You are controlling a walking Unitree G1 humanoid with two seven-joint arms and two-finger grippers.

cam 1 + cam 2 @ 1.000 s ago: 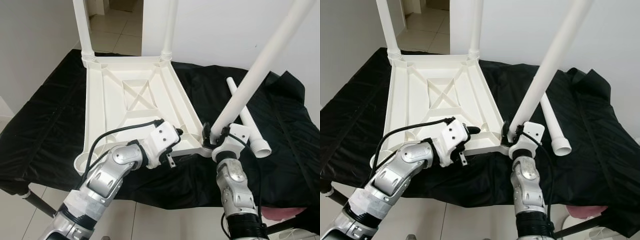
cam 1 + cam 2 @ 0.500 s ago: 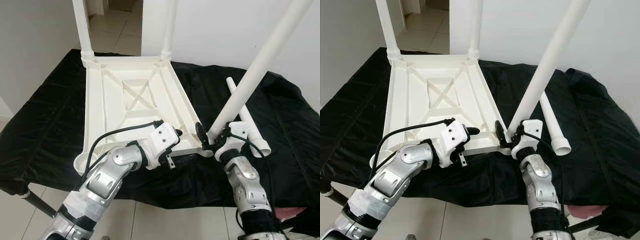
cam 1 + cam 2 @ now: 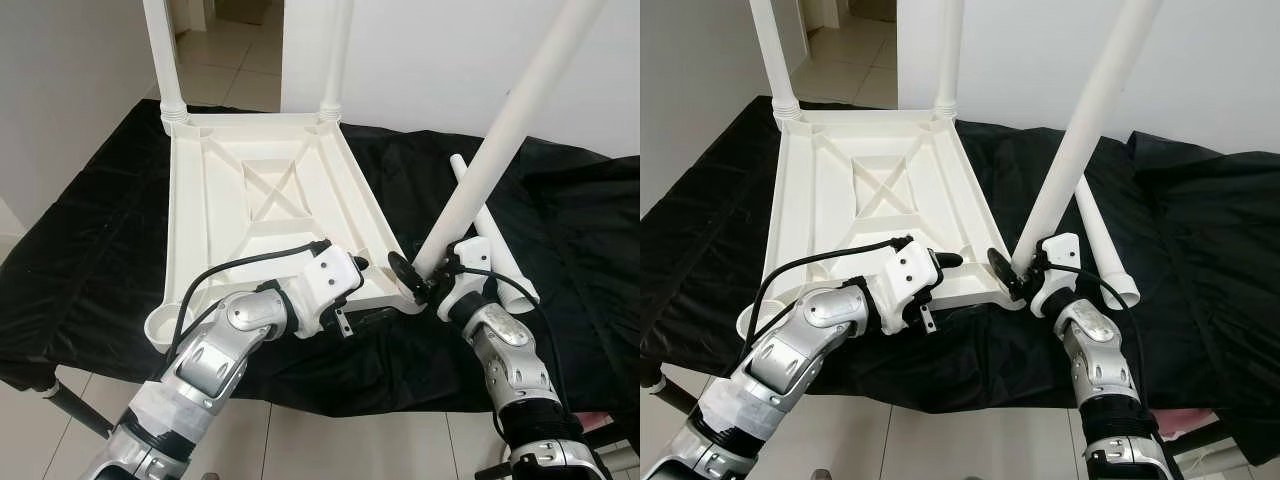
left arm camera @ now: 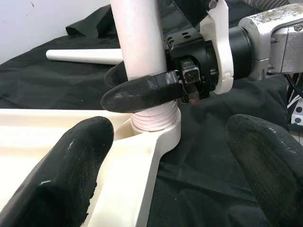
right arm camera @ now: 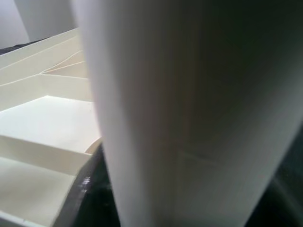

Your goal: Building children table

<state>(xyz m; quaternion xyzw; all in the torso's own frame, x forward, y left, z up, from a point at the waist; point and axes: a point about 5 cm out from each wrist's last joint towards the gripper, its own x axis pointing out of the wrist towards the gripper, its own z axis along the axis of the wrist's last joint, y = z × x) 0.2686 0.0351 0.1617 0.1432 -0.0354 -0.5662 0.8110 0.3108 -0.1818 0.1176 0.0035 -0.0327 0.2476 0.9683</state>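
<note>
White plastic tabletop (image 3: pixel 270 215) lies upside down on a black cloth (image 3: pixel 90 240), ribbed underside up, long axis running away from the robot. Two legs already stand upright in the far corner sockets: far left leg (image 3: pixel 160 50) and far right leg (image 3: pixel 338 50), both pointing straight up.

Third leg (image 3: pixel 500 150) sits with its lower end at the near right corner socket (image 4: pixel 158 130). Its long axis is about vertical. In the left wrist view its threaded end rests in the socket collar.

Right gripper (image 3: pixel 425 280) is clamped on the third leg just above the socket, one black finger (image 4: pixel 142 94) wrapped across the front of the tube. The right wrist view is too close to the leg for detail.

Left gripper (image 3: pixel 940 265) hovers at the near edge of the tabletop, just left of that corner. Its fingers (image 4: pixel 71 161) are spread apart with nothing between them, one over the tabletop rim, the other over cloth.

Fourth leg (image 3: pixel 495 240) lies flat on the cloth to the right of the tabletop, behind the third leg, long axis running near to far, open end nearest the robot.
</note>
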